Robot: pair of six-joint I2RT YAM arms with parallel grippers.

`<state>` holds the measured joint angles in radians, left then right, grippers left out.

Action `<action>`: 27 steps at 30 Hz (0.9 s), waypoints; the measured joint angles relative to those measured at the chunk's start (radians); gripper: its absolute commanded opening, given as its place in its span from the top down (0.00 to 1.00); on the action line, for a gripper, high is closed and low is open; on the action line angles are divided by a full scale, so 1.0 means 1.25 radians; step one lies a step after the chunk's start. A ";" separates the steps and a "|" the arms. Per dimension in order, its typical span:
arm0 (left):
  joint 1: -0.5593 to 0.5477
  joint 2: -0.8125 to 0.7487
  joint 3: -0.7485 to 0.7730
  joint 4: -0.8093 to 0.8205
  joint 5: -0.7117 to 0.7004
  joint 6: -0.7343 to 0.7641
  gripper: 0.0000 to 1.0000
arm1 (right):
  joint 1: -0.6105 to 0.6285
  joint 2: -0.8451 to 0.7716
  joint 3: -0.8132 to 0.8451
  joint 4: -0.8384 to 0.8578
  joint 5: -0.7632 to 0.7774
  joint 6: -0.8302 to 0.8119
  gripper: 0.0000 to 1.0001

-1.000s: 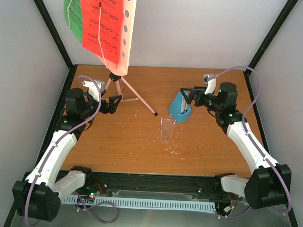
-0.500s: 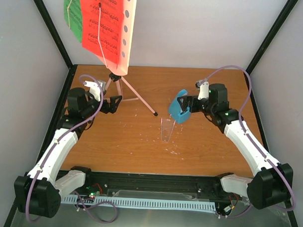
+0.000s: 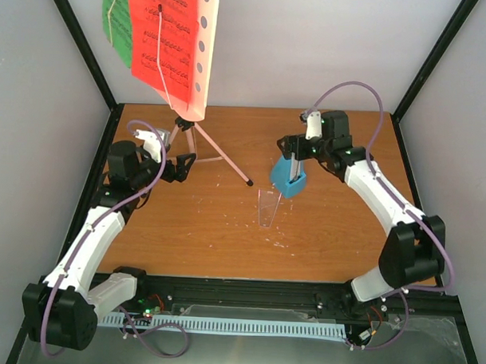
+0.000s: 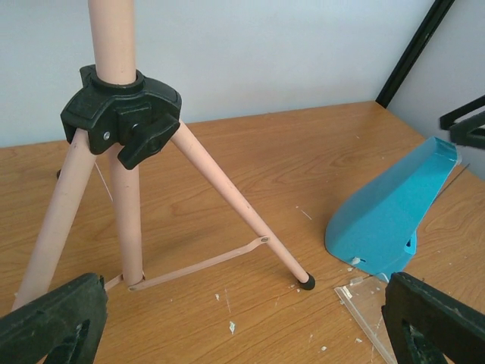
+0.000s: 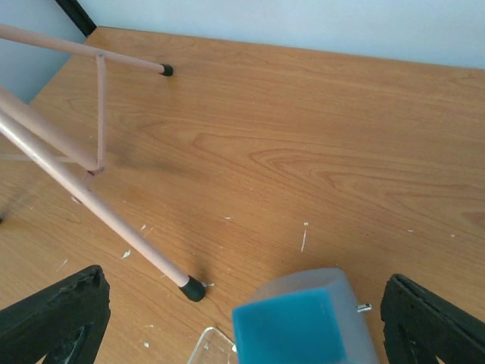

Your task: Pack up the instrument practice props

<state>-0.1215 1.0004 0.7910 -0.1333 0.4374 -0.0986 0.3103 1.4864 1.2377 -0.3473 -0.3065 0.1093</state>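
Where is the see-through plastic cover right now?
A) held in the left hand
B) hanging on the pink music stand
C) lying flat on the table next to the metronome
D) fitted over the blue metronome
C: the clear cover lies flat on the wooden table, right next to the blue metronome, which stands uncovered.

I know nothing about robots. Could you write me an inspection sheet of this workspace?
Surface: wooden table, bare wood showing.
Job's things: pink music stand upright, holding red page and green page; blue metronome on table; clear cover lying flat beside it.
Clutter: small white flecks.
Claws: left claw open by stand's legs; right claw open over metronome's top.
Cables: purple cables loop along both arms.
Surroundings: grey walls, black frame.
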 measured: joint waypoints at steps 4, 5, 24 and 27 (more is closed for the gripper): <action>-0.002 -0.007 0.000 0.000 0.000 0.002 0.01 | 0.000 0.069 0.016 0.018 -0.014 0.006 0.08; -0.002 -0.007 0.000 0.000 0.000 0.002 0.01 | 0.001 0.079 0.016 0.021 -0.017 0.007 0.08; -0.033 0.005 -0.001 0.000 0.007 0.001 0.00 | 0.052 -0.036 -0.191 0.076 0.182 0.006 0.44; -0.038 0.004 -0.001 0.000 0.010 0.000 0.01 | 0.080 -0.083 -0.228 0.064 0.241 0.037 0.46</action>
<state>-0.1684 1.0058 0.7895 -0.1337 0.4500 -0.0982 0.4107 1.3830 0.9524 -0.2668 -0.0048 0.1558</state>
